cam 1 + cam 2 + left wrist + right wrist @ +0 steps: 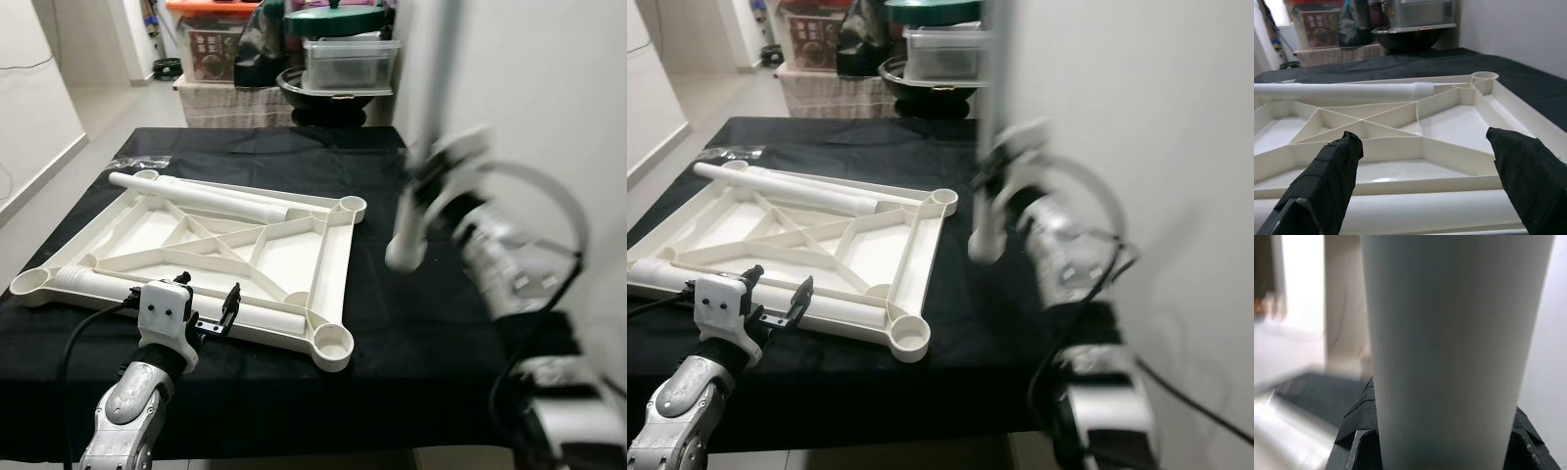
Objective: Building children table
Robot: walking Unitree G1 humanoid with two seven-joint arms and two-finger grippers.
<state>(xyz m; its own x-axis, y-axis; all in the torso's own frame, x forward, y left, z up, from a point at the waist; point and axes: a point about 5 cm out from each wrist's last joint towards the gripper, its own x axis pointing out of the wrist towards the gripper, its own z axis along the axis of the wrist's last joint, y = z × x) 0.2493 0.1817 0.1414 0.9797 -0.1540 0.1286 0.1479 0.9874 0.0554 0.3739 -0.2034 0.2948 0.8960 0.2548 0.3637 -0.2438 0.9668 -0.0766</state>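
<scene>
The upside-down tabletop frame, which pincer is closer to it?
Left. The left pincer hovers open at the tabletop frame's near edge; the right pincer holds a table leg off beside it.

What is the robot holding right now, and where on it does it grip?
The right hand holds a white table leg upright, gripping it low on the shaft, above its bottom end. The left hand is open, holding nothing, near the tabletop frame.
</scene>
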